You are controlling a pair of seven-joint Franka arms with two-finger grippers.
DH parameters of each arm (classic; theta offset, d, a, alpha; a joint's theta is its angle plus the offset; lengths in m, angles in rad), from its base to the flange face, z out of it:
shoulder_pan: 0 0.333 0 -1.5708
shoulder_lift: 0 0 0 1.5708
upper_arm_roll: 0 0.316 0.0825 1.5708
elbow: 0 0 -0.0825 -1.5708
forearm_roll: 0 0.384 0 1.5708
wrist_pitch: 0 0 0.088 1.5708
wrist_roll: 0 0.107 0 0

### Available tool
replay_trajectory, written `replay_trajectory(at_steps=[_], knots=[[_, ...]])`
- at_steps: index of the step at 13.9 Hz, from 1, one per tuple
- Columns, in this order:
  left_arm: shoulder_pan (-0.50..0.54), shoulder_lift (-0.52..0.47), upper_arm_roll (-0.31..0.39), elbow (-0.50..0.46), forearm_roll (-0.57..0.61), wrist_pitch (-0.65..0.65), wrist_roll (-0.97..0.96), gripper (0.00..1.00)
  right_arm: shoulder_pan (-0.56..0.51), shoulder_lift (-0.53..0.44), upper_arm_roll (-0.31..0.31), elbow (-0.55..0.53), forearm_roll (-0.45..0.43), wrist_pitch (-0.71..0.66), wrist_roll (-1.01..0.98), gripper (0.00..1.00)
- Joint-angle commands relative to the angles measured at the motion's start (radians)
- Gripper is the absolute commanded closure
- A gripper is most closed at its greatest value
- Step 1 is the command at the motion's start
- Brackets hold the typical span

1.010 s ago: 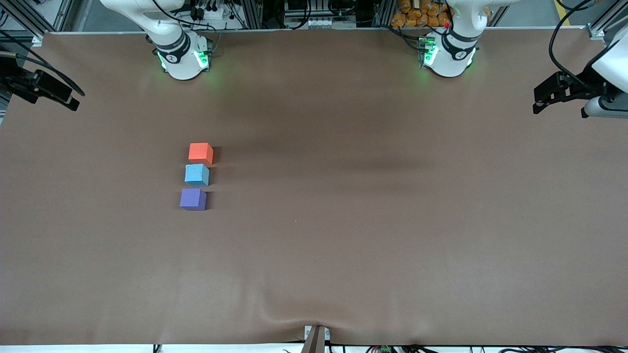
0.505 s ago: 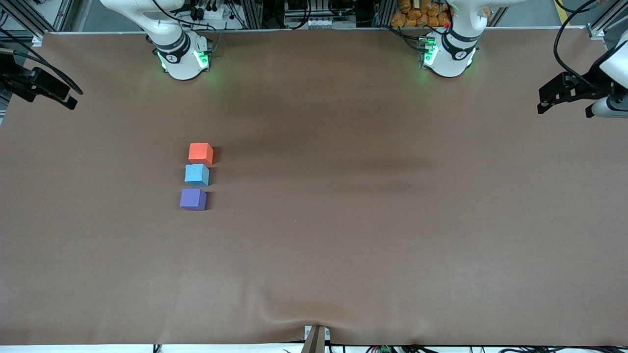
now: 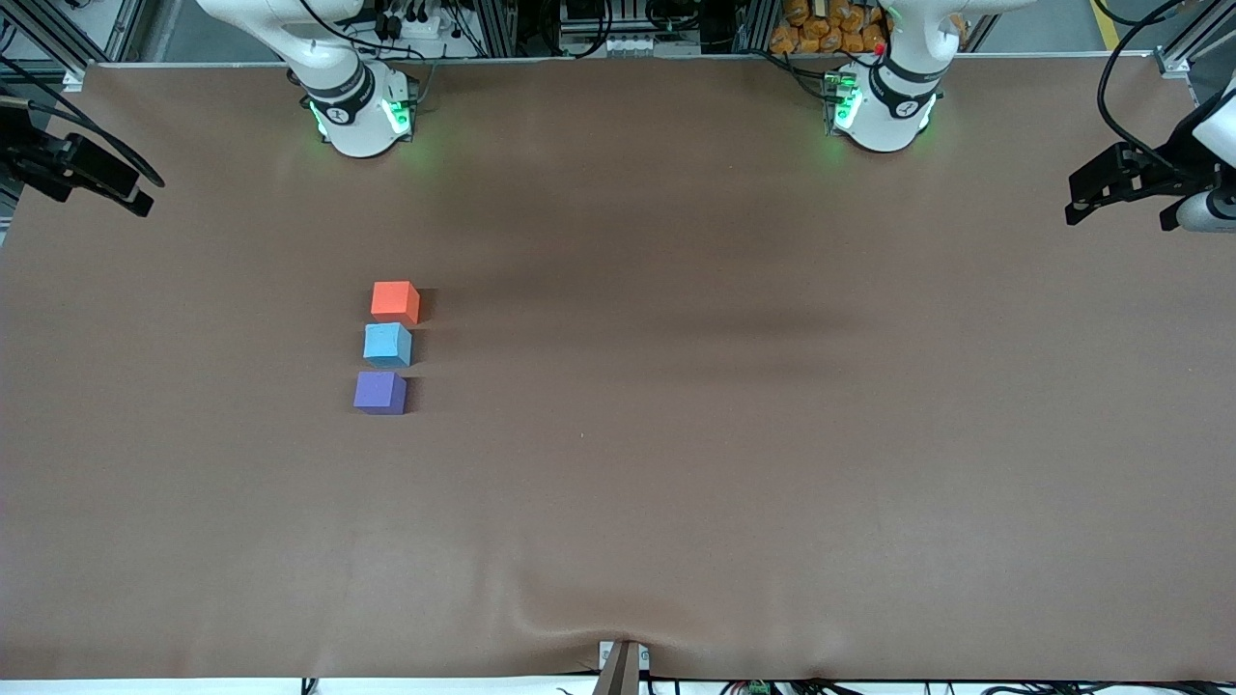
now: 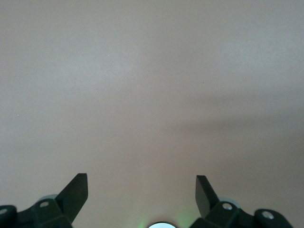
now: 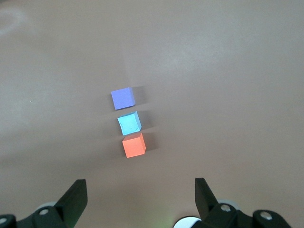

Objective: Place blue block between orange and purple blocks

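Three small cubes stand in a short row toward the right arm's end of the table. The orange block (image 3: 395, 301) is farthest from the front camera, the blue block (image 3: 387, 345) is in the middle, and the purple block (image 3: 379, 393) is nearest, with small gaps between them. The right wrist view shows the same row: purple (image 5: 123, 99), blue (image 5: 129, 123), orange (image 5: 133, 145). My right gripper (image 3: 150, 193) (image 5: 140, 183) is open and empty, up over the table's edge at its own end. My left gripper (image 3: 1074, 205) (image 4: 141, 178) is open and empty over the table's edge at its own end, with only bare cloth below it.
A brown cloth (image 3: 676, 434) covers the whole table, with a wrinkle and a small bracket (image 3: 623, 666) at the edge nearest the front camera. The two arm bases (image 3: 359, 111) (image 3: 884, 106) stand along the edge farthest from that camera.
My left gripper has drawn back a little toward its own end of the table. The right gripper has not moved. The three blocks have not moved.
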Motion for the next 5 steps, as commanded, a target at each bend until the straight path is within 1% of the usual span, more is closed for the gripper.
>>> replay_trajectory(at_steps=[1,3,5], knots=[[-0.003,-0.008,0.006,-0.001,-0.010,-0.011,0.003,0.00,0.009,-0.010,0.002,-0.011,-0.025,0.000,-0.029,0.00],[-0.005,-0.010,-0.002,-0.001,-0.010,-0.011,-0.002,0.00,0.003,-0.010,-0.001,-0.012,-0.027,-0.010,-0.167,0.00],[-0.005,-0.013,-0.003,-0.003,-0.012,-0.011,-0.005,0.00,0.000,-0.010,-0.002,-0.014,-0.025,-0.021,-0.201,0.00]])
